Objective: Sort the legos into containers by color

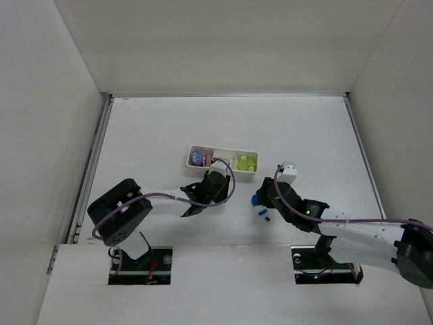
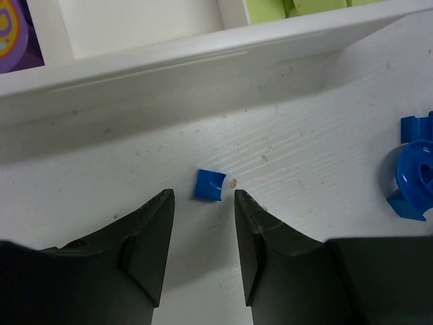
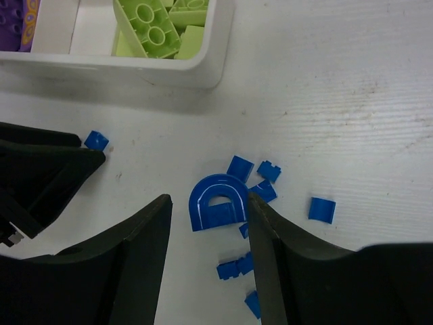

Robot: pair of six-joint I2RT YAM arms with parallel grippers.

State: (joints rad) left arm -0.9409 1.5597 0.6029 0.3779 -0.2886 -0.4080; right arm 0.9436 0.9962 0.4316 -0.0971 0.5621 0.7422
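The white tray (image 1: 223,150) holds a purple lego (image 1: 198,158) in its left compartment and yellow-green legos (image 1: 245,162) in its right one. My left gripper (image 2: 203,198) is open just below the tray's near wall (image 2: 169,68). A tiny blue lego (image 2: 209,184) lies on the table just beyond its tips. My right gripper (image 3: 208,203) is open and hovers above a blue arch lego (image 3: 218,202); neither finger (image 3: 270,244) is against the arch. Several small blue legos (image 3: 239,168) lie scattered around it. The tray's middle compartment (image 2: 135,24) looks empty.
The small white block (image 1: 289,170) right of the tray, above the right gripper, is part of the right arm. The left gripper's fingers (image 3: 47,176) reach in at the left of the right wrist view, beside the tiny blue lego (image 3: 96,140). White walls enclose the table.
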